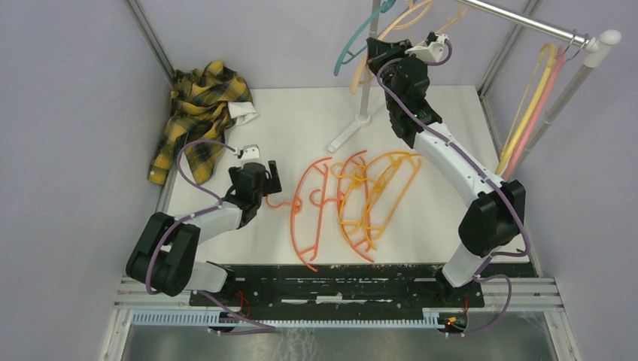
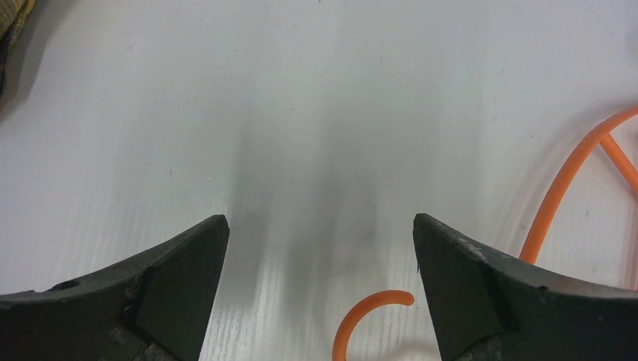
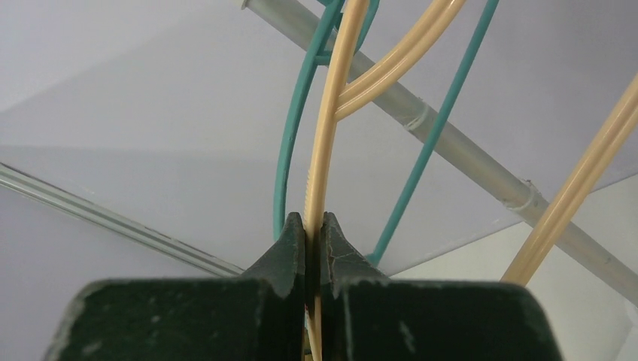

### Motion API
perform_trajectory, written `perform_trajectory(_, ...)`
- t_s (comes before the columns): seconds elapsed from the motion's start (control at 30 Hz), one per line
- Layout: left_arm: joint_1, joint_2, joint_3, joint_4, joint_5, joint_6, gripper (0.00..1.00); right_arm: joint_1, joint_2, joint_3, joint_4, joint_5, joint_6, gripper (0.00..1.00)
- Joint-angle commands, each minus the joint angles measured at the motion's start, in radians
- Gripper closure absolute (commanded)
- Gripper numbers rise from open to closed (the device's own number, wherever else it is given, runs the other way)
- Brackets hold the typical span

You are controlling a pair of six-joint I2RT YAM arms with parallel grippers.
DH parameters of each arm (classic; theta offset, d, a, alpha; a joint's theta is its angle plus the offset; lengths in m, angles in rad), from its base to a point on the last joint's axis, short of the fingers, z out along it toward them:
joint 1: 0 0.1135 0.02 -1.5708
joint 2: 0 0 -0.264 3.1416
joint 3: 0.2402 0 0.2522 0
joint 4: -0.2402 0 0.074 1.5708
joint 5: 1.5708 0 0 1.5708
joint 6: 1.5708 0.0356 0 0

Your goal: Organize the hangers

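Leftmost, the left pincer hovers spread wide over the white counter, the hook of an orange hanger curling just beside one finger. More orange and yellow hangers lie heaped mid-counter. Up by the rail, the right pincer pinches a peach hanger, with a teal hanger just beside it.

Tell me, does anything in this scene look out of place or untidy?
Yes. A yellow-black plaid shirt lies crumpled at the far left corner of the table. Orange hangers and yellow hangers lie overlapped in a loose pile mid-table, while others hang from the silver rail.
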Motion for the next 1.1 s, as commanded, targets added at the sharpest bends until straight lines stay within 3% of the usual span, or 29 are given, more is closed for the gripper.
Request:
perform_trajectory(0.0,0.007,0.005,0.007,0.044,-0.004,-0.045,0.01,-0.004,0.027,0.086,-0.066,-0.041,0.009,0.99)
perform_trajectory(0.2,0.008,0.008,0.008,0.044,-0.005,-0.045,0.01,-0.010,0.104,0.188,-0.174,-0.094,0.002,0.99)
perform_trajectory(0.37,0.008,0.007,0.008,0.044,-0.006,-0.045,0.01,-0.012,0.101,0.156,-0.171,-0.095,0.014,0.96)
perform_trajectory(0.47,0.008,0.006,0.007,0.044,-0.006,-0.045,0.01,-0.012,0.071,0.110,-0.163,-0.057,0.029,0.81)
perform_trajectory(0.63,0.008,0.003,0.005,0.044,-0.004,-0.045,0.01,-0.012,0.025,0.068,-0.174,-0.021,0.010,0.43)
perform_trajectory(0.77,0.009,0.001,0.003,0.044,-0.002,-0.046,0.01,-0.012,-0.040,0.020,-0.170,-0.005,-0.033,0.30)
perform_trajectory(0.93,0.010,0.011,0.008,0.043,0.000,-0.045,0.01,-0.012,-0.163,-0.119,-0.122,-0.003,-0.086,0.07)
perform_trajectory(1.07,0.010,0.019,0.011,0.041,0.001,-0.045,0.01,-0.012,-0.270,-0.244,-0.097,-0.029,-0.111,0.01)
